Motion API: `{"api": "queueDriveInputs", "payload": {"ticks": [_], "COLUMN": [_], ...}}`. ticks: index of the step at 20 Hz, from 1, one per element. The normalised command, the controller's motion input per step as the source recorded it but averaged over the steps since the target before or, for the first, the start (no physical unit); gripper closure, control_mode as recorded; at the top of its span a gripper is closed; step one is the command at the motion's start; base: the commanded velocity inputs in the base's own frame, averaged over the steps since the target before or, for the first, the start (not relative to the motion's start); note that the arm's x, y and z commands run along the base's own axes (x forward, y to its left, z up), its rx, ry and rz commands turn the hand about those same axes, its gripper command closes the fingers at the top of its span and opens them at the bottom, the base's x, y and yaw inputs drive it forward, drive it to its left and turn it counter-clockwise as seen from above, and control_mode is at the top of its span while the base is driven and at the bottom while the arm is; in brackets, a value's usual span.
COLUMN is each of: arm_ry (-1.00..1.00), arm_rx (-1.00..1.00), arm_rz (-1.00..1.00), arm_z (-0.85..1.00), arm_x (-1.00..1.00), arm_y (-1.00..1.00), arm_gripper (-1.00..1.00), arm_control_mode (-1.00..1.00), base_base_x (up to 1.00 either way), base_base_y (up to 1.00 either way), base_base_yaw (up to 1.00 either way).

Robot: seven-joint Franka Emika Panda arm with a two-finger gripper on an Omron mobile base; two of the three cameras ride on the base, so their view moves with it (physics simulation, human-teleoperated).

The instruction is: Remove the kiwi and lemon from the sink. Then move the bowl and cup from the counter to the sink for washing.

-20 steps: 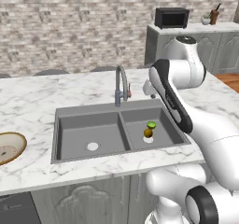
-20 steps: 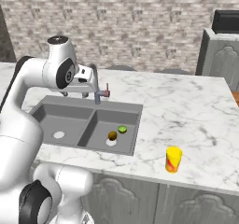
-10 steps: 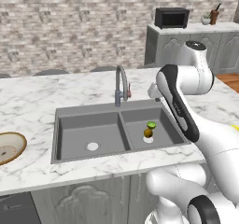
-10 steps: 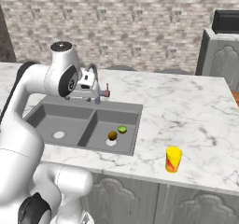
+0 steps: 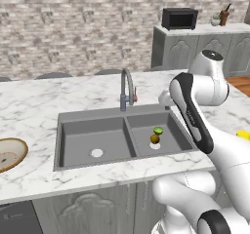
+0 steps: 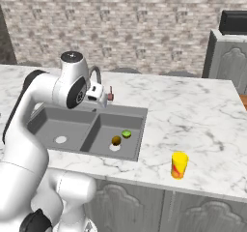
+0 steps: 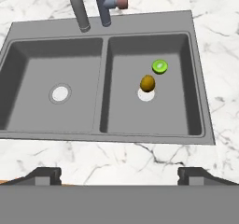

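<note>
Arm has swung rightward over the sink (image 5: 73, 130); fingers (image 7: 44, 175) spread wide, empty.

The worktop (image 5: 44, 111) is white marble with grey veins, smooth and faintly glossy. The sink (image 7: 56, 125) looks matt dark grey, like composite or coated metal, with pale drains (image 7: 60, 93). The faucet (image 5: 127, 84) is brushed steel with a soft sheen. The bowl (image 5: 10, 152) looks like glazed tan ceramic, the cup (image 6: 179, 165) like smooth yellow plastic. The wall (image 5: 73, 28) is rough stone brick. The arm (image 5: 195, 116) is glossy white plastic
</note>
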Motion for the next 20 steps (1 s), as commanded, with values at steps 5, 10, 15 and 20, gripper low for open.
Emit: {"api": "queueDriveInputs", "payload": {"ticks": [5,10,15,20], "arm_ry": [0.0,0.0,0.0,0.0], "arm_rx": [0.0,0.0,0.0,0.0], "arm_rz": [-0.02,-0.01,0.0,0.0], "arm_z": [-0.18,-0.13,-0.13,-0.14], "arm_x": [0.0,0.0,-0.02,-0.03], "arm_y": [0.0,-0.02,-0.08,-0.1], "arm_gripper": [-1.0,-1.0,-1.0,-1.0], "arm_control_mode": [-1.0,-1.0,-1.0,-1.0], "base_base_x": [0.0,0.0,0.0,0.0], "base_base_y": [0.0,0.0,0.0,0.0], "base_base_yaw": [0.0,0.0,0.0,0.0]}}
